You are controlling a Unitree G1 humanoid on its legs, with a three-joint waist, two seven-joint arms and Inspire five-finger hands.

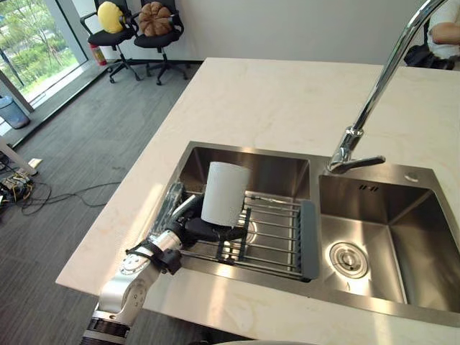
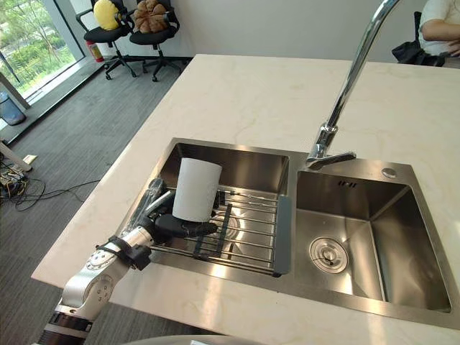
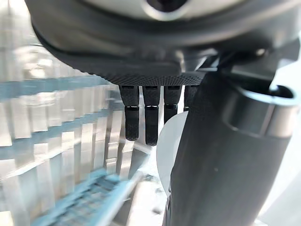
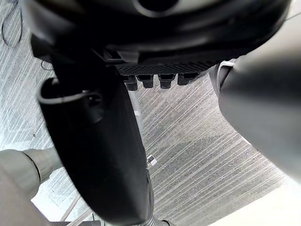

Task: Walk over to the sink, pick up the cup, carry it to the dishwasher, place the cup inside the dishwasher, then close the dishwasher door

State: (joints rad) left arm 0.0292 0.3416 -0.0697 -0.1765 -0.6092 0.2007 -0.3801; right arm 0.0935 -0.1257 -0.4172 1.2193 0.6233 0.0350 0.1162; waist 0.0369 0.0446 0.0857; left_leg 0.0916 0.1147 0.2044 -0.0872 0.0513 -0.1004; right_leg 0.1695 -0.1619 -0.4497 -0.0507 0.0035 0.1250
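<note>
A white cup (image 1: 225,192) is held, tilted a little, above the wire rack (image 1: 277,231) in the left basin of the steel sink (image 1: 310,167). My left hand (image 1: 199,231) holds the cup near its base. Its thumb lies along the near side of the cup and its fingers go behind it. In the left wrist view the fingers (image 3: 146,123) hang nearly straight, with the cup (image 3: 169,141) between them and the thumb. The cup is lifted off the rack. My right hand (image 4: 108,155) hangs over the grey floor, holding nothing, fingers (image 4: 150,81) relaxed.
A tall chrome faucet (image 1: 363,122) rises between the basins. The right basin (image 1: 388,244) has a drain. The pale stone counter (image 1: 287,100) surrounds the sink. Two office chairs (image 1: 136,32) stand far left by the window. A person (image 1: 445,32) sits at the far right.
</note>
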